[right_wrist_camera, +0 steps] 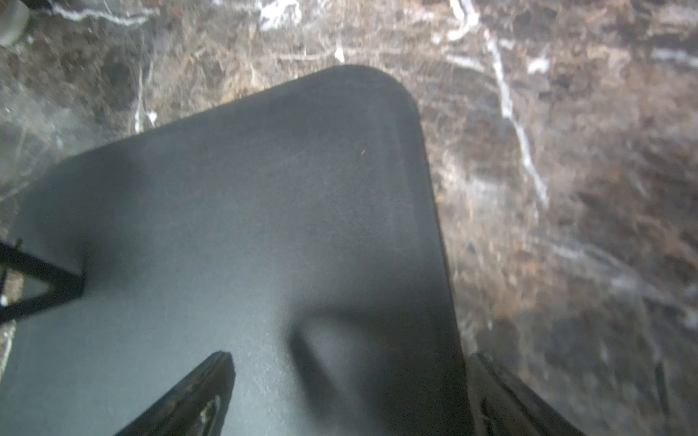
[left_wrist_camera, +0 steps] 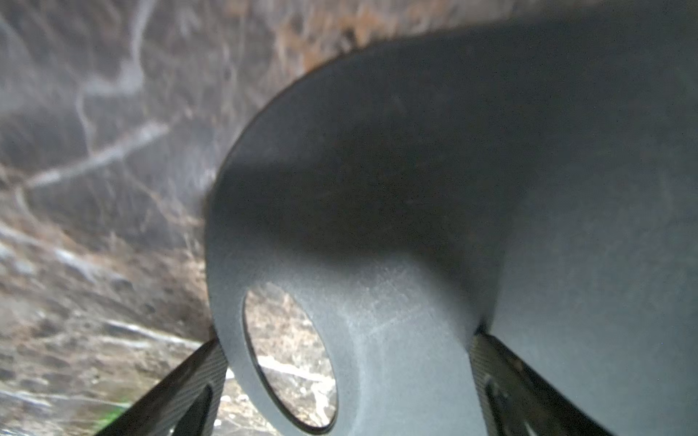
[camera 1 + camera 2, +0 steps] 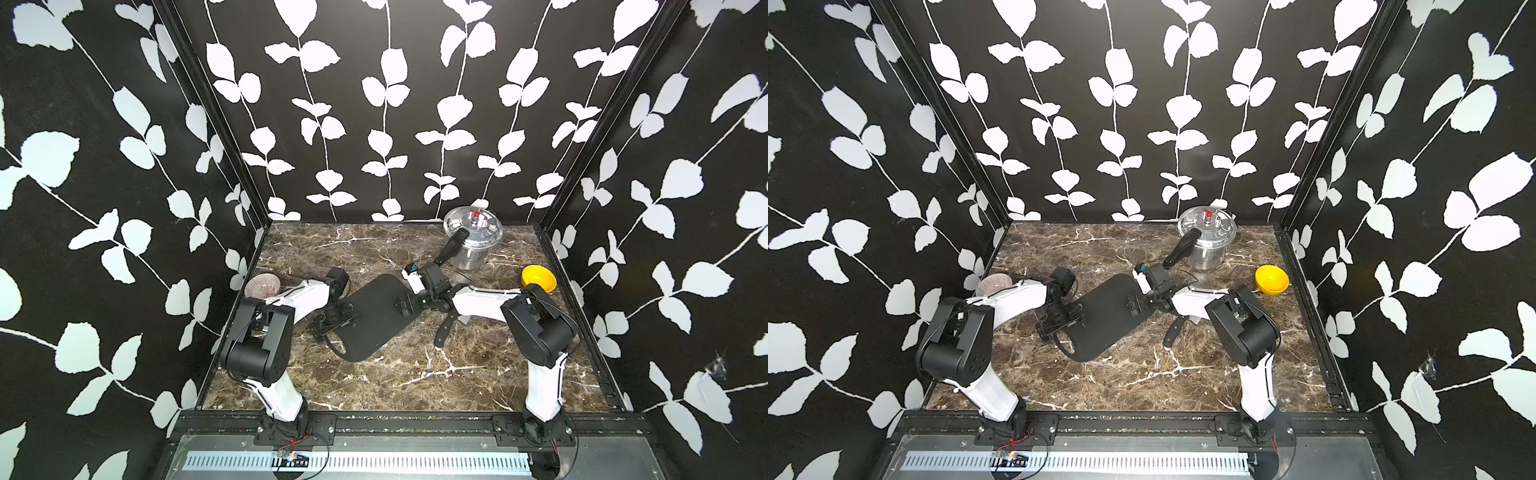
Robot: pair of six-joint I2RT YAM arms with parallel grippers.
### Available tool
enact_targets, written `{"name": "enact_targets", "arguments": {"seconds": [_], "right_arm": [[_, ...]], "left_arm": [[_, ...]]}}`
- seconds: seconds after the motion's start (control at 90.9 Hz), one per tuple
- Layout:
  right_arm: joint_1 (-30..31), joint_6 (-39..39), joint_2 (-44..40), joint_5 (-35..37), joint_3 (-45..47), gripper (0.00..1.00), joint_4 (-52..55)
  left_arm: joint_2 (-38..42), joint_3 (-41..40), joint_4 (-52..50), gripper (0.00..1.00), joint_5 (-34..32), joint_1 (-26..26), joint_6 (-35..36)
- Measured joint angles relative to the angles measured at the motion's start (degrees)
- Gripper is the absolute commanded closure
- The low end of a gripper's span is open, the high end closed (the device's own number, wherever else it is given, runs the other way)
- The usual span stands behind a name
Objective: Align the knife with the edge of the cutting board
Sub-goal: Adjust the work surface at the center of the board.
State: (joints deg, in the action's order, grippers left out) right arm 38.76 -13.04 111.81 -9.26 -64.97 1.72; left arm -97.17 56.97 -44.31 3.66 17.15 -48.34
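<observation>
Fingers of the left gripper [image 2: 347, 345] fill the bottom corners of the left wrist view, spread wide. Between them lies the oval-hole end of the cutting board [image 2: 453, 151]. One finger [image 2: 204, 377] sits at the board's outer rim, and the other [image 2: 494, 377] rests over its surface. I cannot see any clamping.

In both top views the left arm rises from the lower left of the frame. Its elbow is folded high and its forearm slopes down to the left gripper [image 3: 337, 320] at the board's left end. A striped bowl [image 3: 261, 284] sits behind that arm.

The cutting board [image 3: 374, 316] lies slantwise at the centre of the marble tabletop [image 3: 415, 374].

The right gripper [image 3: 404, 306] reaches in from the right, its arm bent the same way. The right wrist view shows what the top views cannot. Its jaws are parted wide, with one finger [image 1: 196, 392] over the board [image 1: 264, 207] and the other [image 1: 491, 389] just off its long edge above marble. Nothing is held.

The knife [image 3: 444, 332] lies right of centre, apart from the board, with its black handle pointing to the lower left. The right forearm hides the blade.

A steel pressure cooker [image 3: 473, 226] stands at the upper right of the tabletop. A yellow bowl [image 3: 539, 279] sits farther right.
</observation>
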Motion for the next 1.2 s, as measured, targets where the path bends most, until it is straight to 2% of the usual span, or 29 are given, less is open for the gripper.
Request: {"name": "enact_targets", "arguments": {"seconds": [0.33, 0.682, 0.957, 1.199], "right_arm": [[3.34, -2.03, -3.58, 3.54, 3.54, 0.03, 2.6], [6.4, -5.57, -6.27, 6.03, 5.64, 0.03, 5.51], [8.5, -7.43, -7.17, 6.6, 5.99, 0.04, 7.43], [9.27, -8.2, -7.56, 6.6, 6.27, 0.03, 7.89]], "left_arm": [[-4.55, 5.73, 1.42, 0.02, -1.84, -4.07, 7.56], [-11.98, 15.47, 4.46, 0.02, -4.68, -5.2, 13.4], [-16.48, 21.7, 6.54, 0.02, -5.64, -5.38, 15.47], [-17.05, 22.49, 9.94, 0.02, -5.11, -5.46, 15.67]]}}
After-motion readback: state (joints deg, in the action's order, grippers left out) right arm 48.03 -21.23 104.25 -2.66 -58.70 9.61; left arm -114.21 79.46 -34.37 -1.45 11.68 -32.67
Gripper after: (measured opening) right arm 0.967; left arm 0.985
